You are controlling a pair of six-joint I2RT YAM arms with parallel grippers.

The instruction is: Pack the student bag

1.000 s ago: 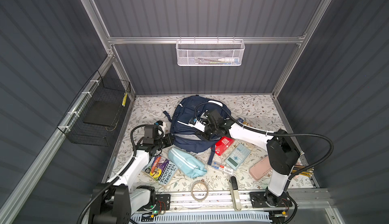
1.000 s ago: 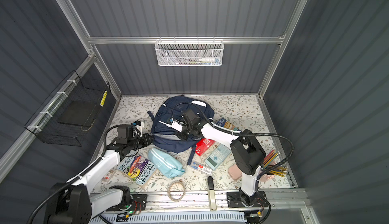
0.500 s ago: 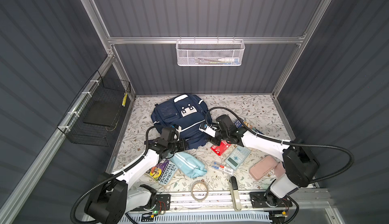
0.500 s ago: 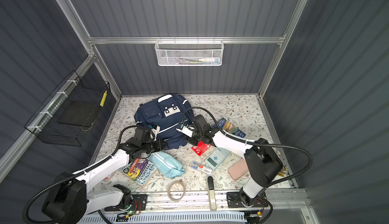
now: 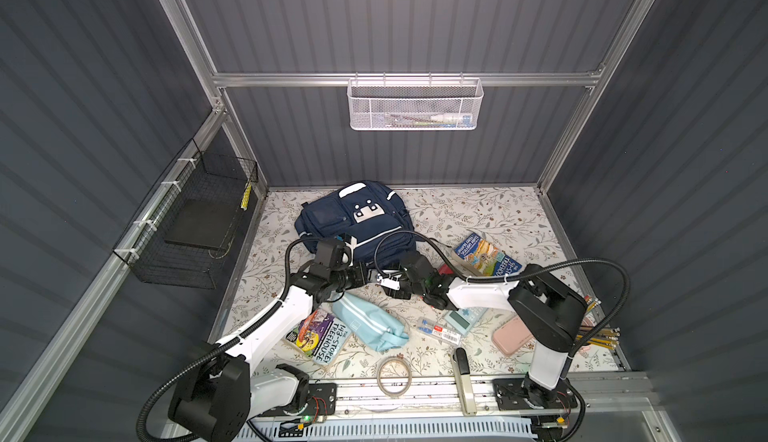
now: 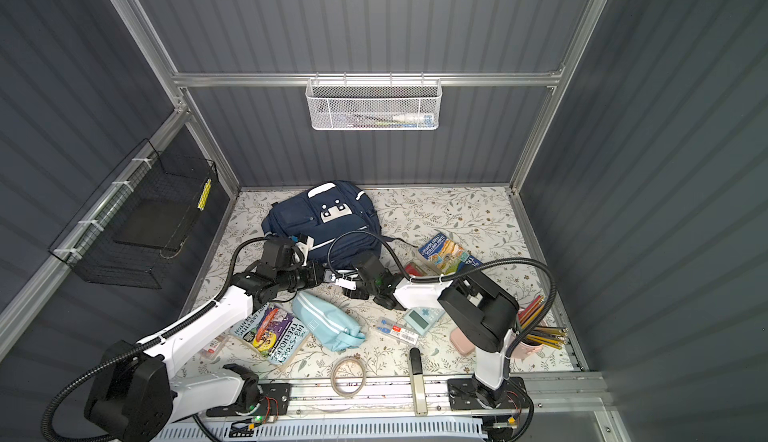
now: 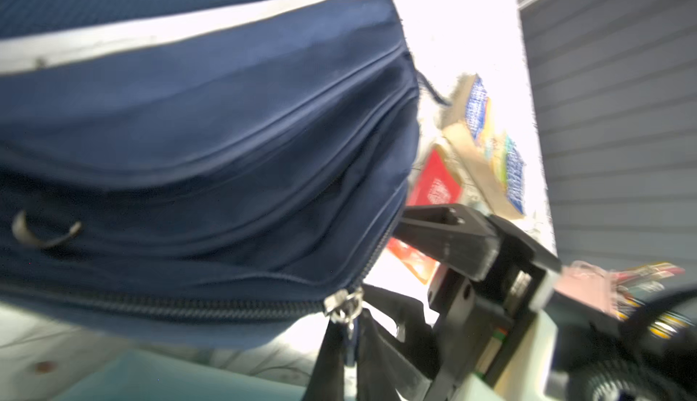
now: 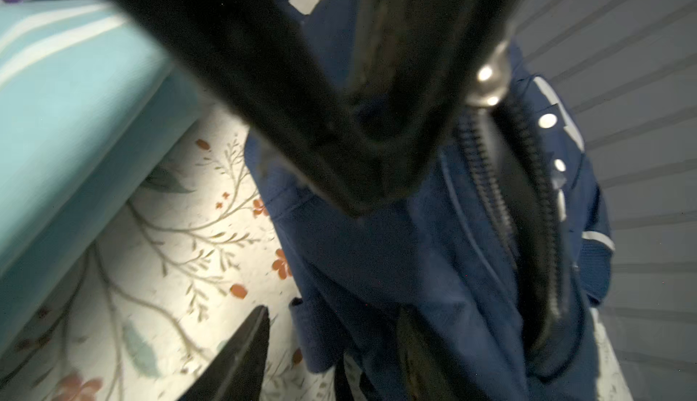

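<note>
Looks like the unzip step. The student bag lies upper middle of the floral mat in both top views, with the left gripper pinched shut on its zipper pull. The right gripper hovers at the bag's near corner, jaws apart, holding nothing. Next it probably needs to pin the fabric so the zip runs. Dark ribbed walls, white mesh basket up top.
</note>
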